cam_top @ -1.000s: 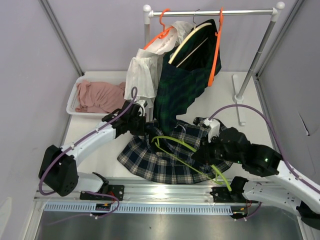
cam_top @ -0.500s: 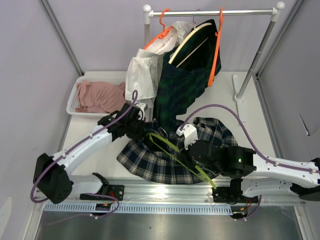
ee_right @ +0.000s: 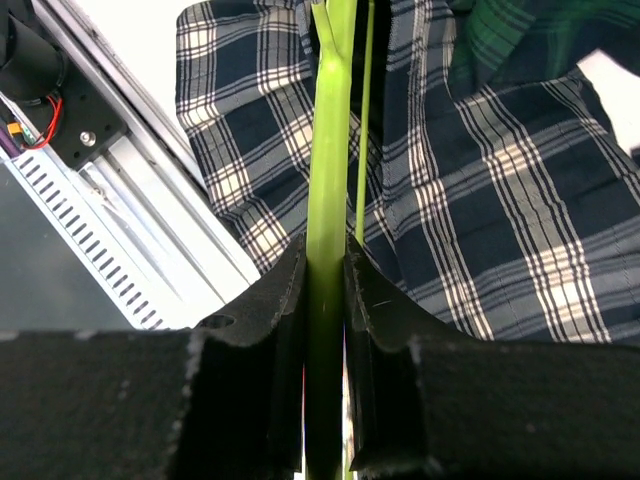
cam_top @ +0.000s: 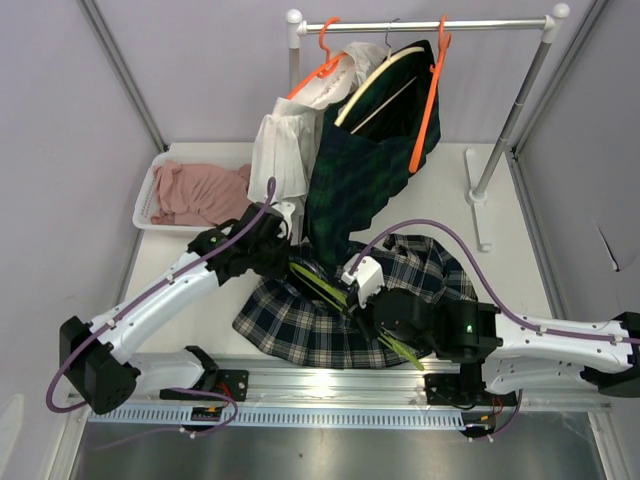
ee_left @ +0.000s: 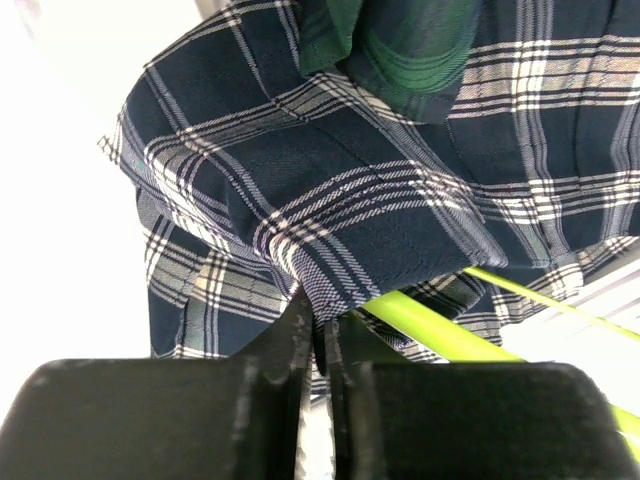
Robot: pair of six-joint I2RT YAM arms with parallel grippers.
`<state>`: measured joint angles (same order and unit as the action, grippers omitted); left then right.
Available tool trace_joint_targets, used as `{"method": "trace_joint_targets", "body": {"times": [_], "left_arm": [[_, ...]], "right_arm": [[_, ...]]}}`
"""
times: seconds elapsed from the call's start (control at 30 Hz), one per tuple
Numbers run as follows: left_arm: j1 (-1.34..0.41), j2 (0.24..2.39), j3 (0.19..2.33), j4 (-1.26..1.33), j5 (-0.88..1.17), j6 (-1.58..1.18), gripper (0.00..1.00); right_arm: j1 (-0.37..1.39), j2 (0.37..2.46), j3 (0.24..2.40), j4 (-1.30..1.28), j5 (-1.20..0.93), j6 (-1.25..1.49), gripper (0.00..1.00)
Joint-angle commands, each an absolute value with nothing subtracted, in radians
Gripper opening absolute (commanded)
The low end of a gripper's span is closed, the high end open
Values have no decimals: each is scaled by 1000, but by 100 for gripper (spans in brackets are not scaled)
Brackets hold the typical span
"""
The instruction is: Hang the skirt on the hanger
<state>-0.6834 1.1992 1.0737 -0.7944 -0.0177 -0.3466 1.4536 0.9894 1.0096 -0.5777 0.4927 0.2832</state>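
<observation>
The navy and white plaid skirt (cam_top: 300, 325) lies crumpled on the table near the front edge. A lime green hanger (cam_top: 322, 286) runs slantwise across it, partly under the cloth. My left gripper (cam_top: 284, 262) is at the skirt's upper left edge. In the left wrist view its jaws (ee_left: 322, 318) pinch a fold of the skirt (ee_left: 350, 190), and the hanger (ee_left: 440, 335) passes just to the right. My right gripper (cam_top: 385, 322) sits over the skirt's middle. In the right wrist view it (ee_right: 325, 262) is shut on the hanger's bar (ee_right: 328, 150), above the skirt (ee_right: 500, 200).
A clothes rack (cam_top: 420, 24) stands at the back with orange hangers, a white blouse (cam_top: 283, 150) and a dark green plaid garment (cam_top: 360, 170) that hangs down to the skirt. A white basket (cam_top: 148, 190) with a pink garment (cam_top: 200, 192) sits at the left. A metal rail (cam_top: 330, 385) lines the front.
My right arm has swung left and carried the green hanger across the skirt towards my left gripper. The left arm has shifted slightly and still pinches the skirt's edge.
</observation>
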Motion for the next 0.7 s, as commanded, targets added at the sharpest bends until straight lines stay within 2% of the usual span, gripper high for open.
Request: {"method": "trace_joint_targets", "body": {"times": [0.0,0.07,0.23,0.4,0.6,0.67], "left_arm": [[-690,1155,1117,-775,-22,-319,13],[-690,1152,1112,-759,-15,-313,17],[-695,1158,1077,-704,-8,-293,20],[-696,1129,999,-609,-58,-304,29],[-718,1114,963,-574,-133,-293,36],[-738,1100,956,-575,-182,-267,41]], "right_arm": [[1422,956,959,-401,410,238,0],[1367,947,918,-365,367,229,0],[1253,917,850,-259,202,204,0],[1103,887,753,-180,26,209,0],[1066,885,718,-156,12,213,0],[1054,887,709,-152,-18,215,0]]}}
